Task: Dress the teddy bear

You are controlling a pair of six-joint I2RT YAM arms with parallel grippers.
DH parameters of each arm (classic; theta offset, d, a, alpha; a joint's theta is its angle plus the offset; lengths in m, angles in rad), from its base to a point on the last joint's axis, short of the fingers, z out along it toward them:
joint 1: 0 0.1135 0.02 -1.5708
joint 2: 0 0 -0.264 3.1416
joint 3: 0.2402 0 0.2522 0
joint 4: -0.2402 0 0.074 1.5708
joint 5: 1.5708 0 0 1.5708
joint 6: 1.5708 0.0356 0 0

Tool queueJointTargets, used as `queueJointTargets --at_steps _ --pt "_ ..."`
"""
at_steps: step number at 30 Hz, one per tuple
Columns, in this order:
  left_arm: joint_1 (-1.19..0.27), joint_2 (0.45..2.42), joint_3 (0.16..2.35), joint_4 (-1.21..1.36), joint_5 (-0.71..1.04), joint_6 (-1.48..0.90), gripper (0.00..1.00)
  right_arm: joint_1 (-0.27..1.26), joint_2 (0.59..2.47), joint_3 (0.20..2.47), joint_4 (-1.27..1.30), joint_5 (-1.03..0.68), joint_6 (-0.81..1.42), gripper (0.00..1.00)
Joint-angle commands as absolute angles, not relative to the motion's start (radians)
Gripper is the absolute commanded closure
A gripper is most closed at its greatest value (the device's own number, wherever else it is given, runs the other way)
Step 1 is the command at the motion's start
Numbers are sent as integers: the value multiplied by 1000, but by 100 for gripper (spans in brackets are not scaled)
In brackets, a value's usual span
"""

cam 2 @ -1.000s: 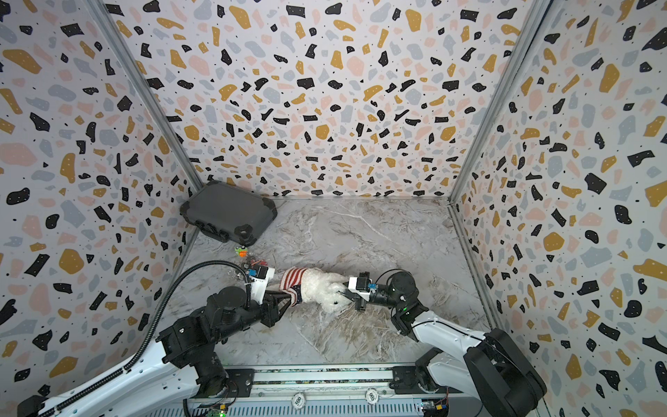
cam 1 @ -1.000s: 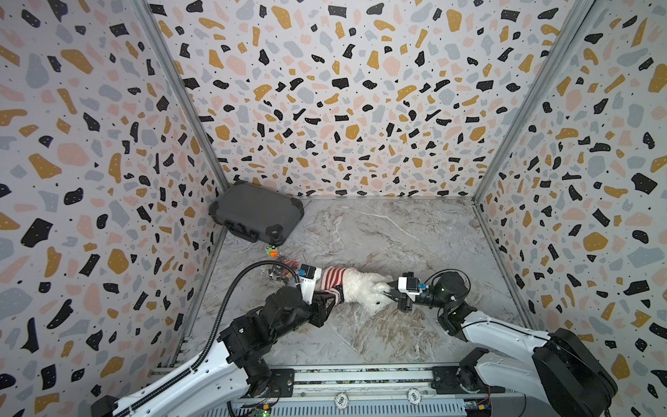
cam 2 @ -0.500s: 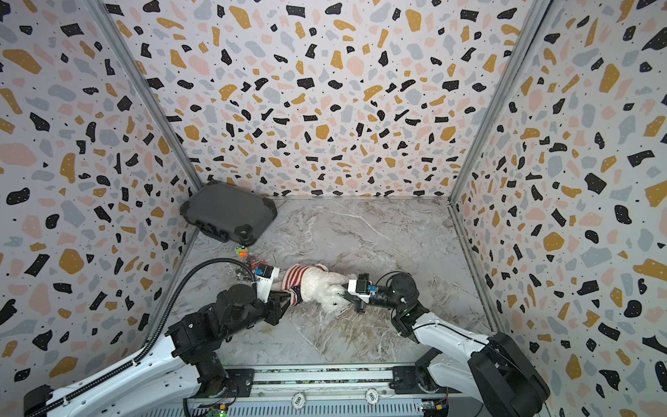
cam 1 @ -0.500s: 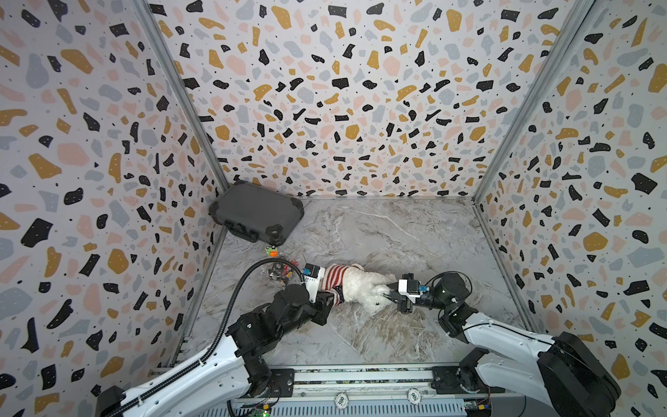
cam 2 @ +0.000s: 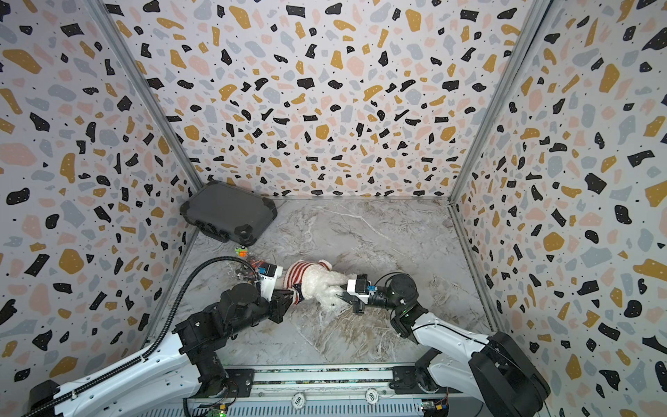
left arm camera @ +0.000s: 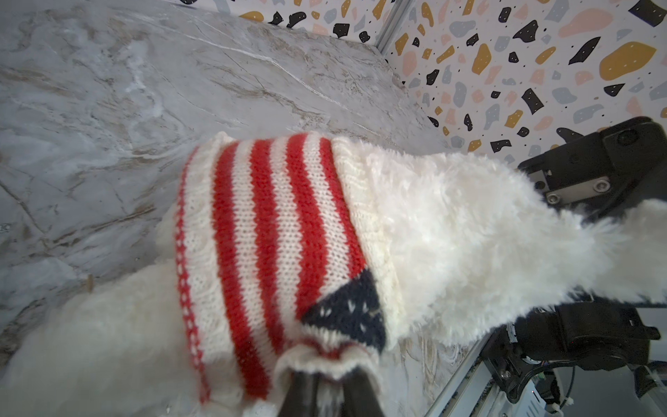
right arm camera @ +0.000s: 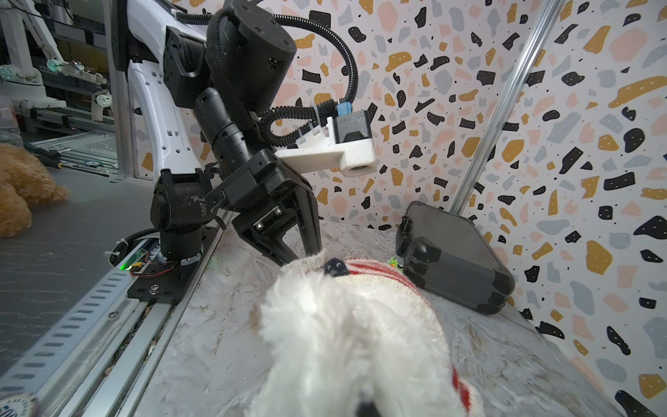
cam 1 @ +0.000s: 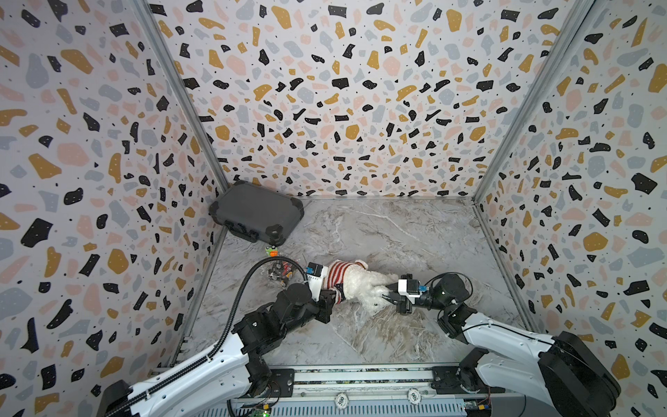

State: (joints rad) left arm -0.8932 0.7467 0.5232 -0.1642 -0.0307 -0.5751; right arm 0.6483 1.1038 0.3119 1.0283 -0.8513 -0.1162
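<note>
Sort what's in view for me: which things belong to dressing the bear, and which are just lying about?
In the job:
teddy bear
red-and-white striped sweater, partly on it
left gripper, pinching the sweater's hem
right gripper, holding the bear

Lying about:
dark grey hard case
small orange-and-green piece beside it
brown plush toy, outside the enclosure

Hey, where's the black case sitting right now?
In both top views the black case lies in the far left corner of the table, against the left wall, beyond the teddy bear.
</note>
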Motion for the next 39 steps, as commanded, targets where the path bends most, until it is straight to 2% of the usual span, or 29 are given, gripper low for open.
queueJointTargets --at_steps 1,3,9,15,20,26,30,34,39 --pt "-898 746 512 -79 0 -583 96 662 1072 372 1112 -852 -73 100" --pt "-900 744 511 -77 2 -589 100 661 1067 387 1083 -819 -63 100" --pt "-921 741 457 94 60 -670 100 658 1047 489 881 -699 -45 100" --pt "-1003 816 498 133 -42 -718 100 645 1001 541 687 -452 -45 99" --pt "-1005 868 479 210 -114 -833 100 586 1006 538 613 -387 8 86" --pt "-1007 882 441 278 -210 -977 100 569 1002 537 568 -363 27 57" --pt "-1006 886 426 311 -250 -1051 100 567 982 544 518 -321 21 43" --pt "-1006 890 433 315 -283 -1104 100 567 930 542 474 -263 18 35" --pt "-1006 890 404 415 -308 -1185 100 573 845 551 378 -190 -3 31"
